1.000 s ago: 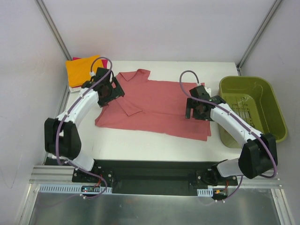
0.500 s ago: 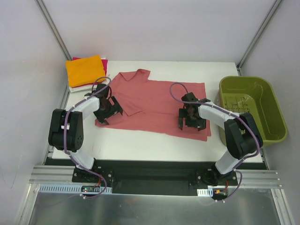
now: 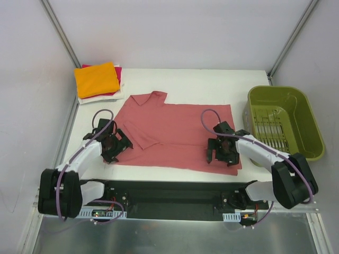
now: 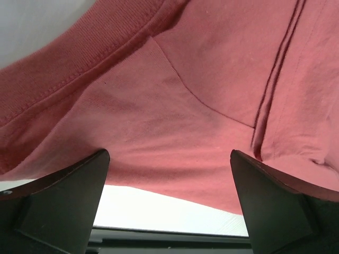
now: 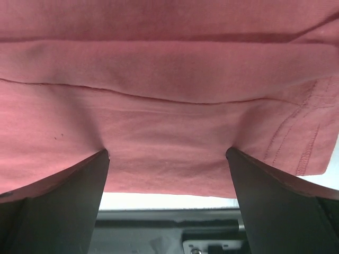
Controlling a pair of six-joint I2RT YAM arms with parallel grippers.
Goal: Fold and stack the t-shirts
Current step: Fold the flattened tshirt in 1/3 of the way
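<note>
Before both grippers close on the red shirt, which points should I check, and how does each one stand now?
1. Both jaws open: ok, the left gripper and the right gripper stand wide.
2. Near hem of the red shirt between each pair of fingers: ok in both wrist views.
3. Cloth smooth: not ok, folds show by both grippers.
4. Folded stack apart from both grippers: ok, it sits at the far left corner.
5. Green basket free of the right forearm: cannot tell, the forearm passes close by its near corner.
</note>
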